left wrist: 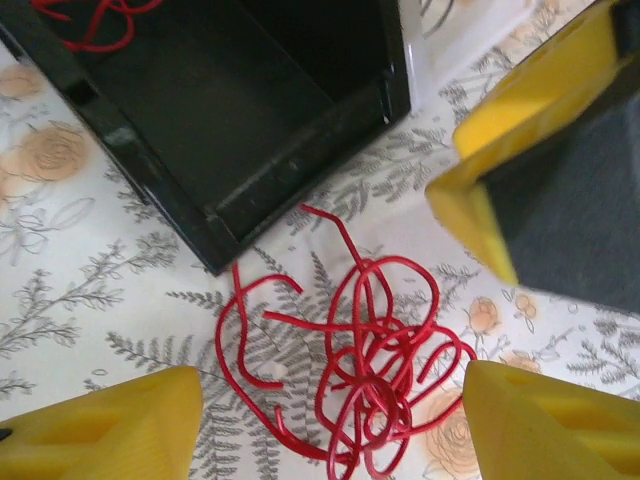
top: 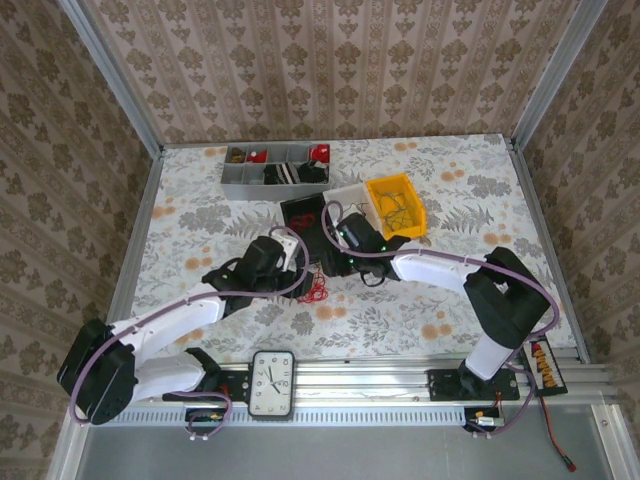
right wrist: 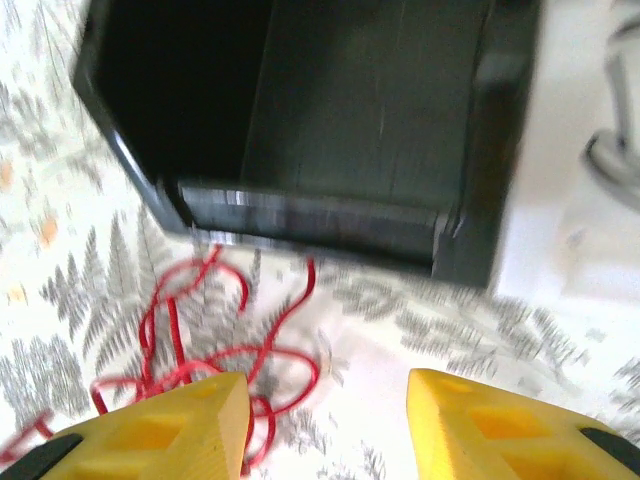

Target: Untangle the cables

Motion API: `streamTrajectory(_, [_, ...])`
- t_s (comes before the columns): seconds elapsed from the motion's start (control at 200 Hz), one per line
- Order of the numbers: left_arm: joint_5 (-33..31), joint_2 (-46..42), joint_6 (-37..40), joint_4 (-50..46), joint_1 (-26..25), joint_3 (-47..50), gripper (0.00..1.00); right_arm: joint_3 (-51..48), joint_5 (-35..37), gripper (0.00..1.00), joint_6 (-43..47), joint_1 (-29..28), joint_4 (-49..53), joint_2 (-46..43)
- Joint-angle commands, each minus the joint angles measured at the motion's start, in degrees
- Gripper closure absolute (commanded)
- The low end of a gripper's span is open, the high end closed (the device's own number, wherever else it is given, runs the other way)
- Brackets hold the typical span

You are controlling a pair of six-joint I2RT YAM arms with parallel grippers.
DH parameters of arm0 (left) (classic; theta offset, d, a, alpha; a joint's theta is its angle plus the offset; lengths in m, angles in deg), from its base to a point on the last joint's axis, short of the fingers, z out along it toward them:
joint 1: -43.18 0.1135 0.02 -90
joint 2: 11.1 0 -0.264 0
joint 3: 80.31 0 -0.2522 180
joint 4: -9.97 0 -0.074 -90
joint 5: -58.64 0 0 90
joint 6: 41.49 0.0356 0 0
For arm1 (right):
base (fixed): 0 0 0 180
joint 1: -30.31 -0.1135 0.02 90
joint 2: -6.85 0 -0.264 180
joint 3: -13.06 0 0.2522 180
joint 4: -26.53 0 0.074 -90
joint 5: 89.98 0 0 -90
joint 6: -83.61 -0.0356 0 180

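- Nearest us, the left jaws stand wide open. Their yellow fingers (left wrist: 100, 435) sit one on each side of the clump of red cables (left wrist: 360, 360).
- That clump lies loose on the counter (left wrist: 90, 290) between them, and nothing grips it.
- The right jaws are parted too. Between their yellow fingers (right wrist: 160, 430) there is only bare patterned counter. Loops of the red clump run beside one finger and partly behind it.
- From the left wrist we also see one right-arm finger, yellow with a dark pad, near the clump and not touching it.
- Just beyond the clump, toward the far edge, stands a black bin (right wrist: 320, 215). Its near corner is close to the outermost red strands, and a further red cable (left wrist: 90, 25) lies inside it.
- From above, clump and black bin sit about mid-counter, with both arms meeting over them.
- Right of the black bin is a white bin (top: 345, 192). Next to that is a yellow bin (top: 408, 184) with thin dark wires inside.
- Near the far edge, left of centre, is a grey divided tray (top: 250, 190) holding red and dark bits we cannot make out.
- A clock (top: 272, 383) rests at the near edge between the arm bases.
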Motion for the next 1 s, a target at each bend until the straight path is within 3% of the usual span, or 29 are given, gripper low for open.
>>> streamTrajectory(0.0, [3.03, 2.11, 2.52, -2.45, -0.16, -1.46, 0.33, -1.83, -5.64, 0.55, 1.06, -0.91, -1.09, -0.12])
streamTrajectory(0.115, [3.06, 4.99, 2.83, -3.74, -0.74, -2.94, 0.37, -2.78, -8.15, 0.55, 1.74, -1.14, -1.43, 0.73])
streamTrajectory(0.285, [2.27, 6.74, 2.31, -2.69, -1.15, -2.38, 0.55, -2.44, -7.82, 0.55, 2.97, -1.23, -0.76, 1.73])
streamTrajectory(0.57, [2.06, 8.89, 2.79, 0.23, -1.0, -2.61, 1.0, -1.22, -8.87, 0.55, 3.68, -1.3, -0.49, 4.75])
streamTrajectory(0.995, [0.23, 7.83, 2.35, 0.01, -0.82, -2.29, 1.0, -2.26, -10.8, 0.54, 3.68, -1.36, -4.3, 1.81])
